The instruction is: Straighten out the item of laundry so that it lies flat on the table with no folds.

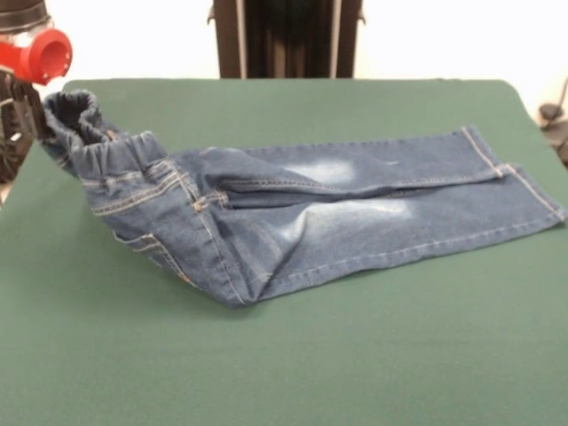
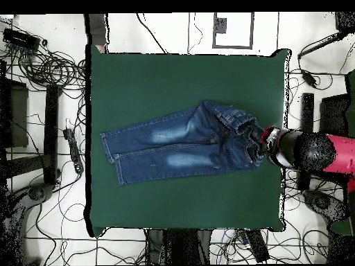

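Green cloth covers my worktop (image 1: 284,355) from edge to edge, and the near strip of it is bare in the front view. Beyond that bare strip lie the child-size jeans (image 1: 302,222), stretched across the middle with both leg hems reaching toward one side edge and the legs pressed side by side, touching along the inseam. The faded thigh patches face up. The legs look close to flat, with one long crease running between them.

At the other end, the trouble sits at the waist. The elastic waistband (image 1: 80,124) is raised off the cloth and bunched, and the hip below it is folded under into a ridge. I judge it is lifted because my arm (image 2: 312,151) has hold of it: from overhead the red and black arm reaches in from the worktop's edge and ends right at the waistband.

My claw (image 2: 262,138) is mostly hidden by denim and by the arm itself, but it is clamped on the band. I would pull outward, away from the hems, to draw that hip fold open before lowering.
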`<move>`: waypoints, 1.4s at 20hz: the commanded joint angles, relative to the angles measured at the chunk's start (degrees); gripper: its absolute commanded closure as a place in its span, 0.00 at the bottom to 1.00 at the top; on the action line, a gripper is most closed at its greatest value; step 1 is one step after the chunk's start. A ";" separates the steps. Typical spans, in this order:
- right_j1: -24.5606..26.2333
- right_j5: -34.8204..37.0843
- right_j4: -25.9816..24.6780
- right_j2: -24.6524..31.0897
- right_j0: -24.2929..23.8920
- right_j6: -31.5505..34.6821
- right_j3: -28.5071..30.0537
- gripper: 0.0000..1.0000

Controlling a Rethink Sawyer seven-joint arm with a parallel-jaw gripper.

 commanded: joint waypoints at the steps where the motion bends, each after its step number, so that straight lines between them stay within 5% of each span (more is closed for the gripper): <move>1: 1.85 -3.45 0.54 -0.78 3.11 -3.61 5.80 1.00; 11: 7.83 -4.31 0.01 -0.89 1.73 -6.58 1.94 1.00; 19: 8.05 -4.01 -0.67 -1.13 1.97 -7.53 0.95 1.00; 20: 8.04 -3.93 -0.75 -1.12 2.02 -7.71 0.83 0.00; 28: 8.43 -3.47 -1.27 -0.62 2.11 -9.34 -0.36 0.00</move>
